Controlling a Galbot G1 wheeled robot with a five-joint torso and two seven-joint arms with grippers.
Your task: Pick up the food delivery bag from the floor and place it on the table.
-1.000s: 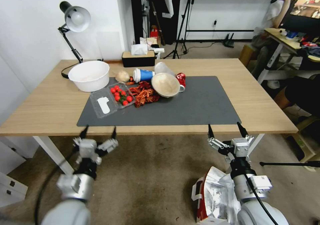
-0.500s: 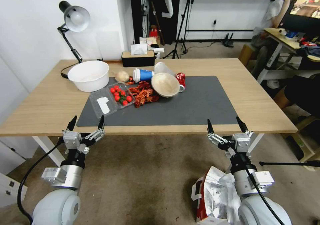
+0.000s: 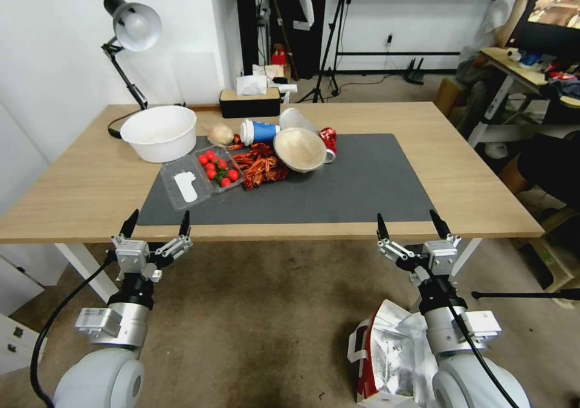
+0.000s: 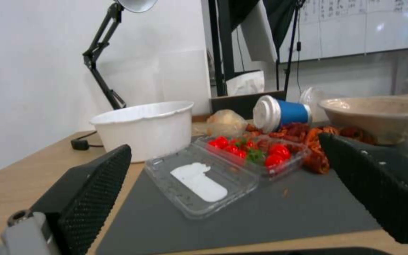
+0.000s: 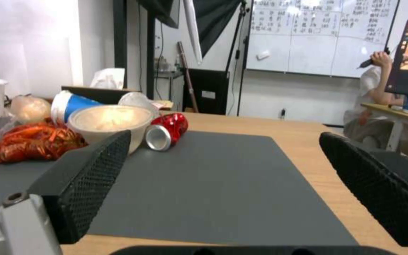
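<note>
**Both hands open at the counter edge, bag on the floor**

The left hand [image 3: 156, 223] hovers with its two black fingers spread wide and nothing between them, just in front of the near edge of the counter [image 3: 72, 184], toward that edge's left end. The right hand [image 3: 411, 225] is likewise spread and empty, in front of the same edge toward its right end. In the wrist views each hand's ribbed pads [image 4: 93, 187] [image 5: 83, 180] frame the dark grey mat [image 3: 338, 190], with the near lip of the counter just ahead.

The food delivery bag [image 3: 386, 359] stands on the floor [image 3: 260, 311] below and short of the counter's near edge, directly under the right arm. That arm covers the bag's right side, and the picture's lower border cuts off its base; its crumpled foil lining, a red side panel and one white strap can be made out.

Against half a second ago, both hands sit in almost the same places, fingers spread as before; the whole head view has shifted slightly, so the counter reads a little higher.

From the right hand the bag lies well below and behind, close to the robot; from the left hand it lies well apart, across the floor toward the counter's right end.
</note>
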